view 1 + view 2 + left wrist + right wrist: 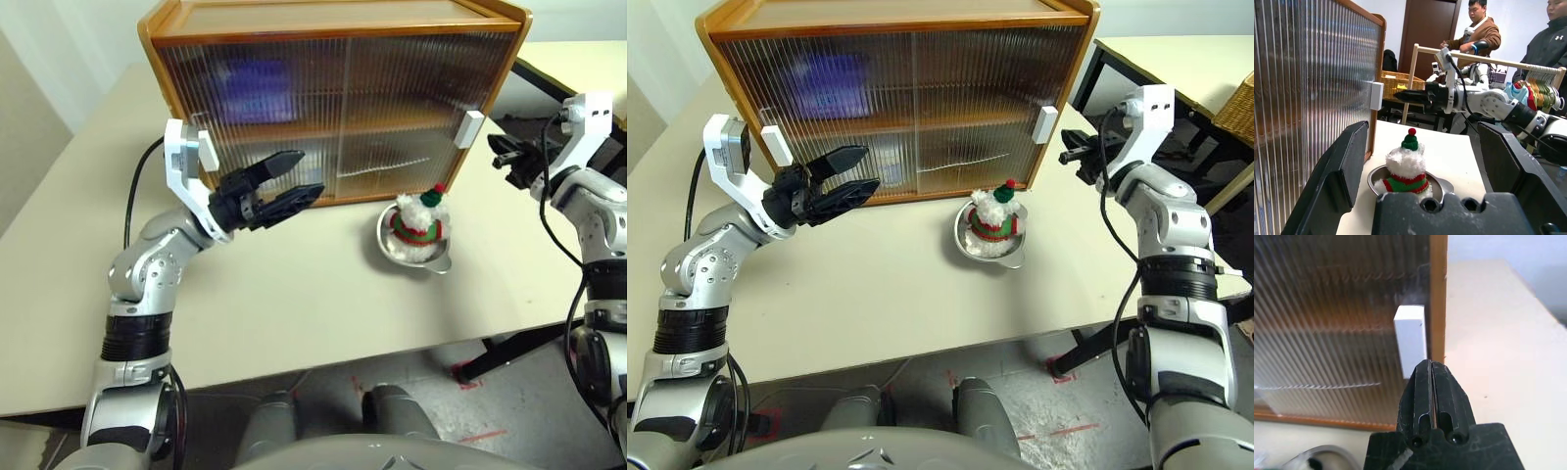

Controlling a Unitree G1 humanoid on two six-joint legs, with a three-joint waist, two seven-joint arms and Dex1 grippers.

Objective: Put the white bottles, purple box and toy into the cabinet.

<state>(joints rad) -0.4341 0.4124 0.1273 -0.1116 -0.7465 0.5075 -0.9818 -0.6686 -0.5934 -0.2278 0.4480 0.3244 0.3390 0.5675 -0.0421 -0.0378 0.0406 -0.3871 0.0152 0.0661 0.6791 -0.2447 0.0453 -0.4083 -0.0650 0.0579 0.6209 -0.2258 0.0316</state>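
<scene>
The cabinet point(338, 22) stands at the back of the table with both ribbed doors shut. A purple blur behind the left door, on the upper shelf, is the purple box point(253, 80). The white bottles are hidden. The toy point(421, 217), a snowman with a red-and-green hat, sits in a metal bowl point(439, 262) in front of the right door. My left gripper point(307, 174) hangs open and empty before the left door, pointing toward the toy point(1405, 164). My right gripper point(1430, 366) is shut and empty, its tips just beside the right door's white handle point(1410, 340).
The left door's white handle point(208, 147) sits by my left wrist. A black-framed table point(1176, 59) stands to the right of the cabinet. Two people point(1476, 32) and a clothes rack point(1542, 83) are in the background. Bare tabletop point(294, 284) lies in front of the cabinet.
</scene>
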